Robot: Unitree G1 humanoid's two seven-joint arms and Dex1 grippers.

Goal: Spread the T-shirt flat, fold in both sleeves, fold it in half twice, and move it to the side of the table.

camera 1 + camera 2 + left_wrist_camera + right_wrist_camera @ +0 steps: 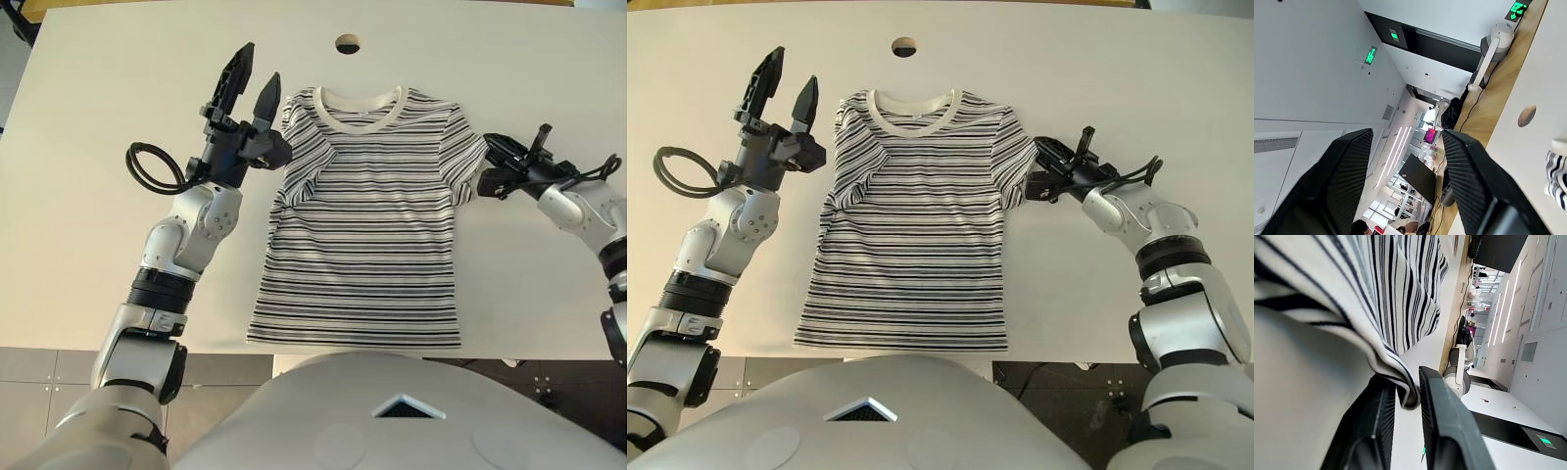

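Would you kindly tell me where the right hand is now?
In the head view, the right hand sits at the robot's right, shut on the T-shirt sleeve edge.

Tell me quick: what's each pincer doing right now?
Left pincer: open, holding nothing.
Right pincer: closed on the sleeve of the black-and-white striped fabric T-shirt.

The counter is a flat, off-white rectangular surface spanning most of the frame. A wood-coloured band runs along its far edge. A small round hole sits at upper centre. One black-and-white striped short-sleeved T-shirt lies front up at frame centre. Its cream collar points toward the hole, and its hem is near the counter's lower edge. The sleeve at frame left is folded in over the body.
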